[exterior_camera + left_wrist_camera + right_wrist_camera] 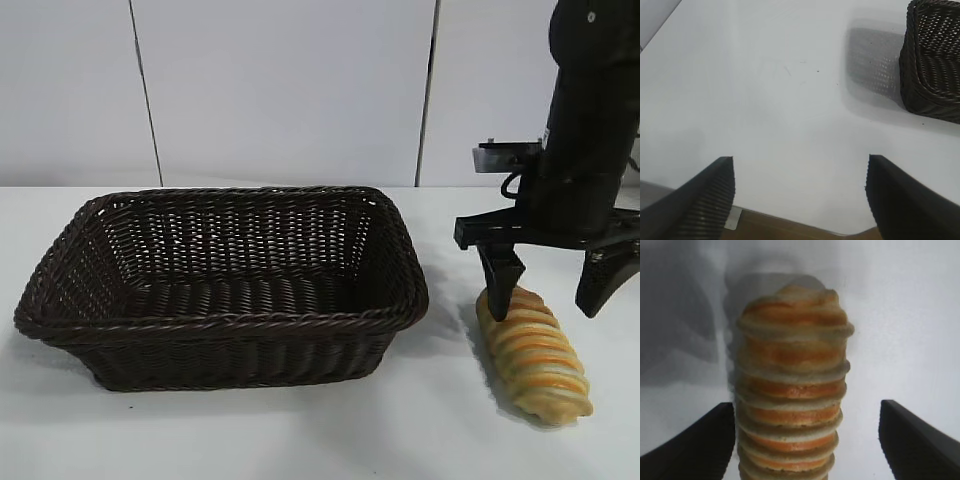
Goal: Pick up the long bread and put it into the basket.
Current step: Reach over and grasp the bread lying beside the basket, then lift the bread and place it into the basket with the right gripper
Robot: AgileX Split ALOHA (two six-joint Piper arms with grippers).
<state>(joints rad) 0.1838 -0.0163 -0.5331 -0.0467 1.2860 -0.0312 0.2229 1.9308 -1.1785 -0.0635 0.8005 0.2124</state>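
Long bread: elongated oval loaf (533,353), pale tan with orange-brown crosswise ridges; lies flat on the white tabletop (300,440) near its right edge, just beside the basket's right side, one end toward the front edge.
Right gripper: black two-fingered gripper (552,300), jaws spread wide, nothing held; it stands over the loaf's rear end, one finger on each side.
Right gripper fingers: the left finger (502,285) is at the loaf's rear tip, contact cannot be told; the other finger stands clear to the right. In the right wrist view the loaf (790,390) sits between the two fingers, closer to one.
Right arm pose: black forearm upright, wrist pointing straight down.
Basket: large rectangular dark brown woven wicker basket (220,325) with braided rim; centre-left of the tabletop.
Left gripper: (800,200) jaws wide, nothing held; tilted down over bare tabletop, basket corner (935,65) ahead of it.
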